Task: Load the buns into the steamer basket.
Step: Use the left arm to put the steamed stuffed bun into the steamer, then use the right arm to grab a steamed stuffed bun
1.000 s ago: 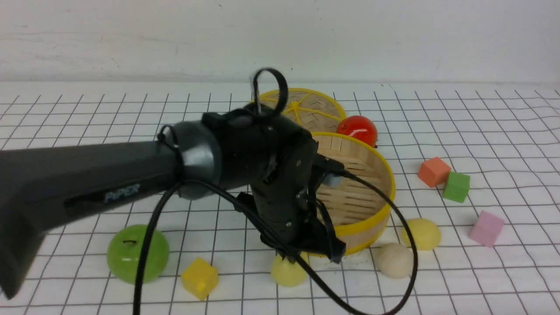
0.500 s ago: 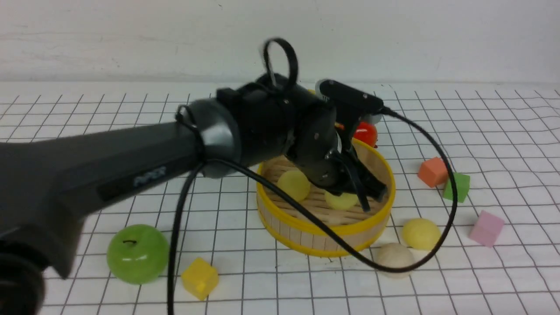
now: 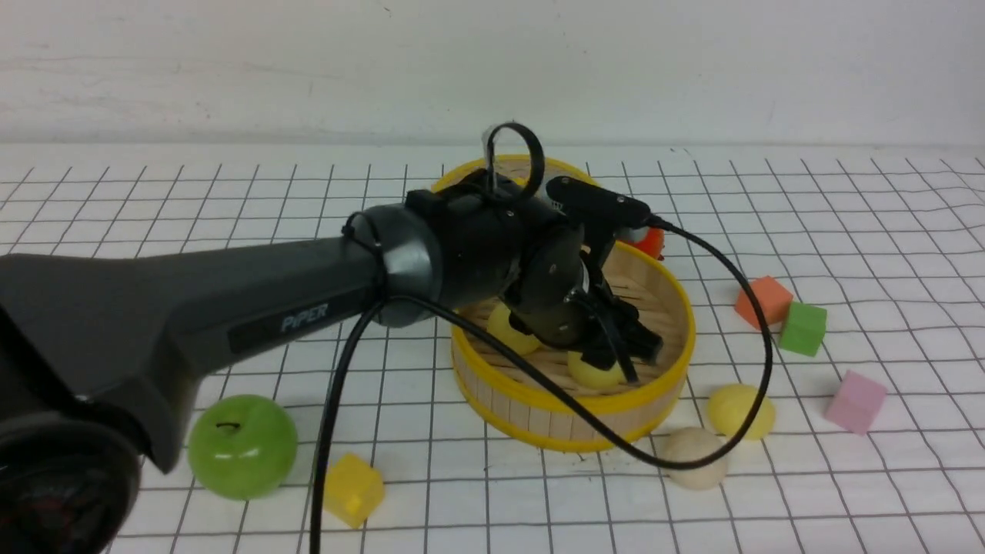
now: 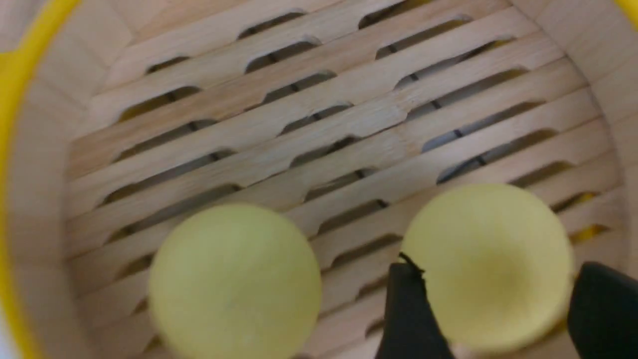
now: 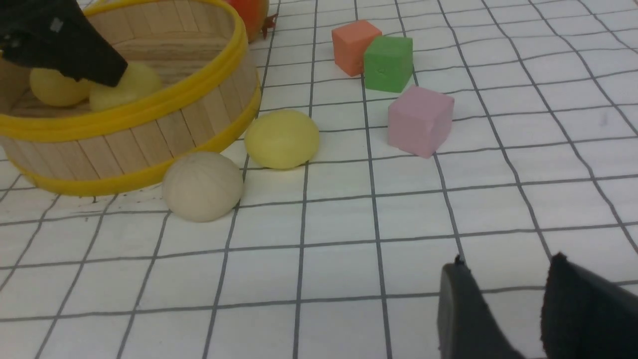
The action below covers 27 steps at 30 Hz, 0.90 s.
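Observation:
The steamer basket (image 3: 662, 388) stands mid-table. My left gripper (image 3: 625, 355) reaches down inside it, opening around a pale yellow bun (image 3: 592, 375) that rests on the slatted floor (image 4: 319, 124). In the left wrist view the gripper (image 4: 498, 267) has a finger on each side of that bun (image 4: 486, 234). A second pale yellow bun (image 3: 506, 331) lies beside it in the basket. A third pale yellow bun (image 3: 735, 410) and the beige-white bun (image 3: 692, 459) lie on the table at the basket's front right. My right gripper (image 5: 507, 260) is open and empty over the table.
The flat lid (image 3: 523, 181) and a red fruit (image 3: 652, 240) lie behind the basket. A green apple (image 3: 242, 446) and a yellow cube (image 3: 352, 488) sit front left. Orange (image 3: 762, 302), green (image 3: 803, 328) and pink (image 3: 854, 400) cubes lie to the right.
My left gripper lifted a pale yellow bun from the table in front of the basket, carried it over the rim and lowered it inside. The right gripper's earlier position is not shown.

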### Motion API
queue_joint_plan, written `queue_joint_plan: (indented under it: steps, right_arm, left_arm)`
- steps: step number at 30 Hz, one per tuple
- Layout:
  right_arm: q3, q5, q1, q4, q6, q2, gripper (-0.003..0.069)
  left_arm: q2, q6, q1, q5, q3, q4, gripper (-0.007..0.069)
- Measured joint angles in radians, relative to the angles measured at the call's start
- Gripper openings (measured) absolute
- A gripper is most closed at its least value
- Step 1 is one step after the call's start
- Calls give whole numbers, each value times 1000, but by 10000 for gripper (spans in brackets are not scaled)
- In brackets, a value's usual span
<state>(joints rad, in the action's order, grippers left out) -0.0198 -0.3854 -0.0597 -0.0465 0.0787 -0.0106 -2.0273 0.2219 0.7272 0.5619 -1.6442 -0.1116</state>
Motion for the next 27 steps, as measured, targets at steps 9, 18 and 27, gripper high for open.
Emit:
queue_joint_plan:
  steps: [9, 18, 27]
  right_arm:
    - [0, 0, 0, 0, 0, 0, 239]
    - [0, 1, 0, -4, 1, 0, 239]
    - [-8, 152, 0, -343, 117, 0, 239]
  left_arm:
    - [352, -15, 7, 106, 91, 79, 28]
    - [894, -33, 7, -224, 688, 209, -13]
    - [1428, -33, 7, -502, 1237, 248, -13]
